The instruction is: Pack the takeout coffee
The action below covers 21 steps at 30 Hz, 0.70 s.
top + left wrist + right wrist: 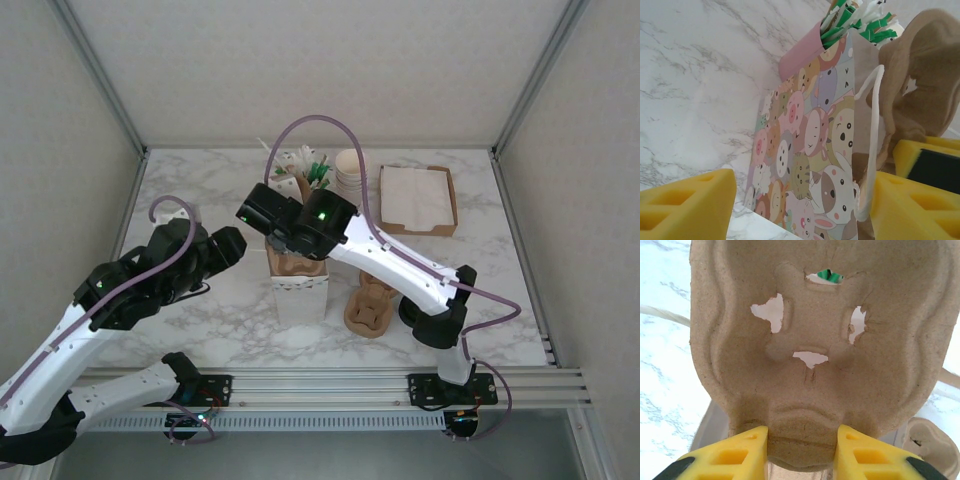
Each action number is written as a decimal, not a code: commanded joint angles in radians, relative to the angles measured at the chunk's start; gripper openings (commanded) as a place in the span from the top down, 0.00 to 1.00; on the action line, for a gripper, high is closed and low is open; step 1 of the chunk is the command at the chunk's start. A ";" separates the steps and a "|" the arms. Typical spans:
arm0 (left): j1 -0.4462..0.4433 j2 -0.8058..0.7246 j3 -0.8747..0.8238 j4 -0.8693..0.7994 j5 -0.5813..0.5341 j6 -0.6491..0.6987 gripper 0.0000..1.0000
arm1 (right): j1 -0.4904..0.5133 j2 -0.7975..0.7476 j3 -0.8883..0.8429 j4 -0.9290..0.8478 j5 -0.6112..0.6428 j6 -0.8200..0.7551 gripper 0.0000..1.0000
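The takeout coffee is out of view. A paper gift bag (298, 292) stands at the table's middle; its side, printed with cartoon animals (805, 150), faces my left wrist camera. A brown pulp cup carrier (300, 266) stands on edge in the bag's mouth. My right gripper (801, 440) is shut on the carrier's (815, 330) lower rim, one yellow finger on each side. My left gripper (232, 246) is open just left of the bag. The bag's front edge and white handle (872, 125) lie between its fingers (685, 205), apart from the left one.
A second pulp carrier (368, 305) lies right of the bag, near the right arm's base. At the back stand a pink holder of green and white packets (305, 170), a stack of cream cups (350, 172) and a tray of napkins (418, 198).
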 commanded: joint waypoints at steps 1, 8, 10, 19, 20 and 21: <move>0.009 -0.002 0.026 -0.011 -0.047 0.023 0.31 | 0.010 -0.042 -0.036 -0.038 0.040 0.068 0.67; 0.009 0.009 0.032 0.006 -0.087 0.044 0.34 | 0.011 -0.043 -0.050 -0.056 0.041 0.093 0.67; 0.009 0.013 0.030 0.012 -0.094 0.045 0.37 | 0.009 -0.041 -0.052 -0.061 0.042 0.095 0.67; 0.009 0.027 0.028 0.026 -0.042 0.047 0.57 | -0.012 -0.025 -0.081 -0.066 -0.004 0.103 0.67; 0.009 0.025 0.027 0.026 -0.035 0.042 0.60 | -0.015 -0.025 -0.082 -0.068 -0.015 0.103 0.67; 0.009 0.024 0.025 0.028 -0.028 0.037 0.63 | -0.015 -0.023 -0.085 -0.063 -0.024 0.096 0.67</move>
